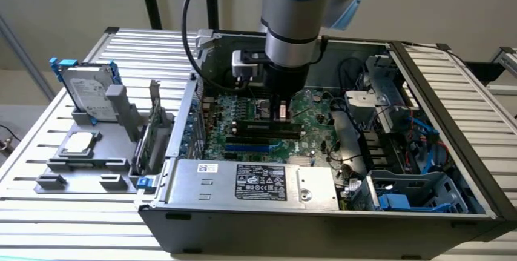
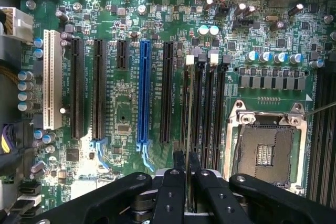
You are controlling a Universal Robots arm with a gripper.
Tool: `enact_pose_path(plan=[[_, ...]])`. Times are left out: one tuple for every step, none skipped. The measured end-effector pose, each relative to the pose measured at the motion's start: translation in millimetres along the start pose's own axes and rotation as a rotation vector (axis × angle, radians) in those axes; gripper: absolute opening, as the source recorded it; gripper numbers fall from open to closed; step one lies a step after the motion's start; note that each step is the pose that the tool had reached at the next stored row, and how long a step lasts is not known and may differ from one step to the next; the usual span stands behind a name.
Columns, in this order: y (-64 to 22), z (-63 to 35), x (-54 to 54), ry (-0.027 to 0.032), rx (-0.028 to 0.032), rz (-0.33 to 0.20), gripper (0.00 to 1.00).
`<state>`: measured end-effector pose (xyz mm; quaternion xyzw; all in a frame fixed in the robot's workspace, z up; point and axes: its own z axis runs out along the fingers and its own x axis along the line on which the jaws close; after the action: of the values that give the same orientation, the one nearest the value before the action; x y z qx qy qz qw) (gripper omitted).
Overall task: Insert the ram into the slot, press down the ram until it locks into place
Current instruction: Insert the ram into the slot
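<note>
Four black sockets lie side by side at the middle of the wrist view. Your hand (image 2: 186, 162) sits low at centre, its two fingers (image 2: 177, 182) drawn close. The sliver of gap between them lines up with the leftmost socket, the slot (image 2: 187, 114). Read that as gripping the ram edge-on, since a gap that thin suits a stick held between them. In the exterior view the hand (image 1: 281, 112) is down inside the case (image 1: 452, 152), just above the centre of the frame. The ram (image 1: 263, 126) looks to be the dark bar lying along the sockets right under the hand, above the blue slot (image 1: 252, 148). So fetching and aligning appear done. Seating is what you cannot confirm: the white clip (image 2: 190, 59) at the slot's upper end is too small to show whether it has locked. Count the press-down as not yet shown done.
</note>
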<state>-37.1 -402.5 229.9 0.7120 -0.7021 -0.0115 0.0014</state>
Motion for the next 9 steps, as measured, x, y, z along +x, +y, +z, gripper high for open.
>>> enact_pose_path(plan=[[0.1,0.3,0.0,0.0001,0.0002,0.0,0.14],[0.3,0.7,0.0,0.0001,0.0005,0.0,0.14],[0.4,1.1,0.0,0.0001,0.0008,0.0,0.14],[0.5,1.5,0.0,0.0002,0.0012,0.0,0.14],[0.5,1.8,0.0,0.0003,0.0017,0.0,0.14],[0.6,2.1,0.0,0.0003,0.0022,0.0,0.14],[0.6,2.5,-0.1,0.0002,0.0026,0.0,0.14],[0.6,2.7,-0.1,0.0003,0.0029,0.0,0.14],[0.6,2.9,-0.1,0.0003,0.0032,0.0,0.14]])
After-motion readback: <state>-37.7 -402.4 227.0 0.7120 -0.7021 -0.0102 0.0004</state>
